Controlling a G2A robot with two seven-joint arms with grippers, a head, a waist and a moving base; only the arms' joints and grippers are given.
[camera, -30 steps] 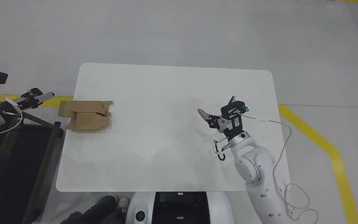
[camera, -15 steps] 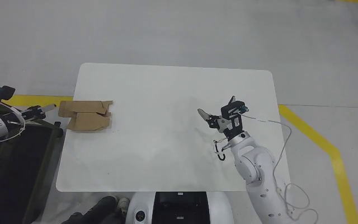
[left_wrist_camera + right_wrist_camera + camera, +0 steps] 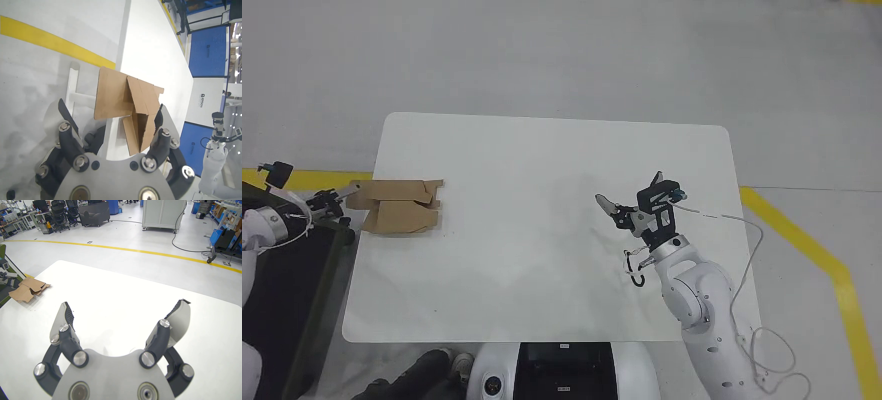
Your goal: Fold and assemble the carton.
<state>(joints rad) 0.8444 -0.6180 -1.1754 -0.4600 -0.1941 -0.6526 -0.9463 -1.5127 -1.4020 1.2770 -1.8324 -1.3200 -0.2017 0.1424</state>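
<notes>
The flattened brown carton (image 3: 397, 205) lies on the white table (image 3: 542, 280) at its left edge, partly overhanging it. My left gripper (image 3: 340, 202) sits just off that edge, level with the carton. In the left wrist view the gripper (image 3: 110, 103) is open and the carton's (image 3: 115, 96) near flaps lie between its fingers, closest to one finger (image 3: 158, 118). My right gripper (image 3: 630, 196) hovers open over the table's right half, far from the carton. Nothing is between its fingers (image 3: 124, 303), and the carton (image 3: 28, 289) lies far off beyond them.
A dark cart (image 3: 292, 280) stands against the table's left side, under the left arm. A yellow floor line (image 3: 802, 240) runs past the right edge. Bare tabletop lies between the carton and the right gripper.
The left arm has come in from off the table's left side up to the carton's overhanging end. The right arm and the carton have not moved.
</notes>
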